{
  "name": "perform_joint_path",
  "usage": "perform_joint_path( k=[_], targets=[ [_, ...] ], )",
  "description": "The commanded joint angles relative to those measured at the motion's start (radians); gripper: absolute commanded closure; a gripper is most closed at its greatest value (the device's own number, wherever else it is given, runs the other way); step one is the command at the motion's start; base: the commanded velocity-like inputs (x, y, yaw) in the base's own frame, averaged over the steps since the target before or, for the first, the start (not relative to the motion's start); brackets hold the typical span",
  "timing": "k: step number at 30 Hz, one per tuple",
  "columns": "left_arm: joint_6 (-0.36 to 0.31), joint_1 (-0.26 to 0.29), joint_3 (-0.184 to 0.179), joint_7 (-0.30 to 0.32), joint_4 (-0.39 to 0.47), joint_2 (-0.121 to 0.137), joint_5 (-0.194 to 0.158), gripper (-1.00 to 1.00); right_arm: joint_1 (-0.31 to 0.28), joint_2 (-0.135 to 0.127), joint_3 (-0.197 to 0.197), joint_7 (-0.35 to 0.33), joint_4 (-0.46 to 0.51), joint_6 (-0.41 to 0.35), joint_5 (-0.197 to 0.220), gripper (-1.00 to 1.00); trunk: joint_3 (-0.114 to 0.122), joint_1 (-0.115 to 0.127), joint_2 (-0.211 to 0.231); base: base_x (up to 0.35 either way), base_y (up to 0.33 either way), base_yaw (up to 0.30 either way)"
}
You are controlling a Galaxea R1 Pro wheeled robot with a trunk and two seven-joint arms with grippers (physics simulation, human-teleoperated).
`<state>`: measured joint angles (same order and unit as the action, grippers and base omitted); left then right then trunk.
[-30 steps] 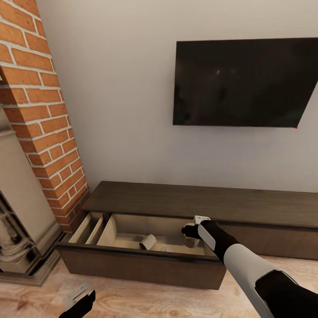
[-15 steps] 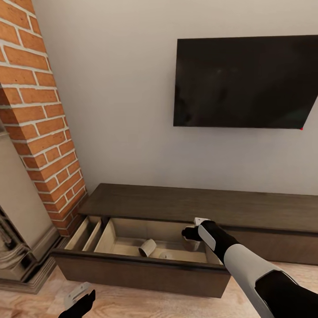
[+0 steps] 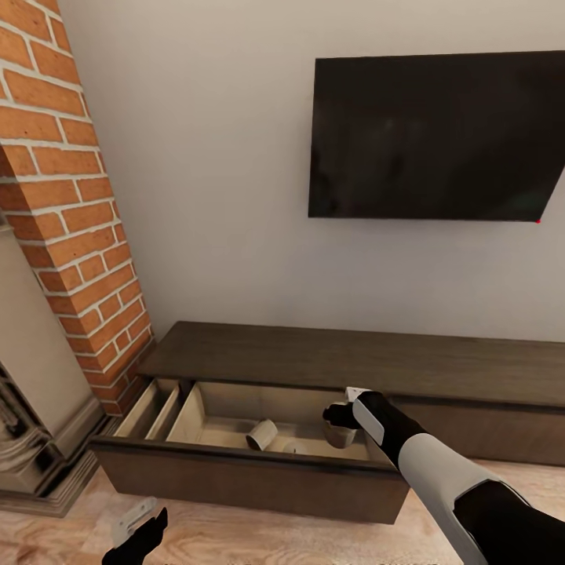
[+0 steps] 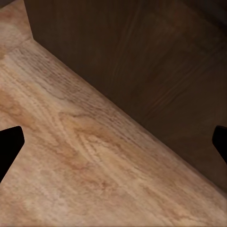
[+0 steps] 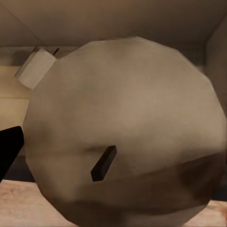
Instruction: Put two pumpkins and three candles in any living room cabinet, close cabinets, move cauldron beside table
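Observation:
The cabinet runs low along the wall, and its left drawer is pulled out. In the drawer one candle lies on its side and a second one stands beside it. My right gripper hangs over the drawer's right end, shut on a third candle. The right wrist view looks straight at that candle's wick end, with one black fingertip beside it and the lying candle behind. My left gripper hangs open and empty low over the floor in front of the drawer, its fingertips set wide apart.
A brick column and a stone fireplace stand just left of the cabinet. A black TV is mounted on the wall above it. A wood floor lies in front of the drawer. A narrow side compartment sits at the drawer's left end.
The whole view has shifted a little, so the camera moved. My right gripper stays over the drawer's right end with the candle, which now hangs slightly deeper into the drawer.

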<state>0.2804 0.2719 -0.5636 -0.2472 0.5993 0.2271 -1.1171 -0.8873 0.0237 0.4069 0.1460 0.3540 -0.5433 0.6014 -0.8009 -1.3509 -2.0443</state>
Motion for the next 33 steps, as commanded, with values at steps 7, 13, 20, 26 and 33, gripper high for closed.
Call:
perform_joint_path(
  k=[7, 13, 20, 26, 33],
  targets=[
    [0.006, 0.001, -0.009, -0.007, 0.001, -0.002, -0.007, -1.00, -0.001, 0.000, 0.007, 0.009, 0.002, -0.003, 0.010, 1.00, -0.023, -0.027, -0.050, 0.000, 0.000, 0.000],
    [0.006, 0.001, -0.009, -0.007, -0.001, -0.004, -0.008, -1.00, -0.001, -0.001, 0.007, 0.009, 0.002, -0.003, 0.009, 1.00, -0.032, -0.038, -0.071, 0.000, 0.000, 0.000],
    [0.007, 0.001, -0.007, -0.006, -0.019, -0.003, -0.007, -1.00, -0.001, 0.000, 0.007, 0.009, 0.002, -0.003, 0.009, 1.00, -0.032, -0.038, -0.071, 0.005, 0.000, 0.000],
    [0.008, 0.001, -0.007, -0.005, -0.028, -0.003, -0.007, -1.00, -0.001, 0.001, 0.007, 0.009, 0.001, -0.003, 0.009, 1.00, -0.032, -0.038, -0.071, 0.121, 0.000, 0.000],
    [0.008, 0.001, -0.007, -0.005, -0.029, -0.003, -0.007, -1.00, -0.001, 0.001, 0.007, 0.009, 0.000, -0.003, 0.009, 1.00, -0.032, -0.038, -0.071, 0.080, 0.000, 0.000]
  ],
)
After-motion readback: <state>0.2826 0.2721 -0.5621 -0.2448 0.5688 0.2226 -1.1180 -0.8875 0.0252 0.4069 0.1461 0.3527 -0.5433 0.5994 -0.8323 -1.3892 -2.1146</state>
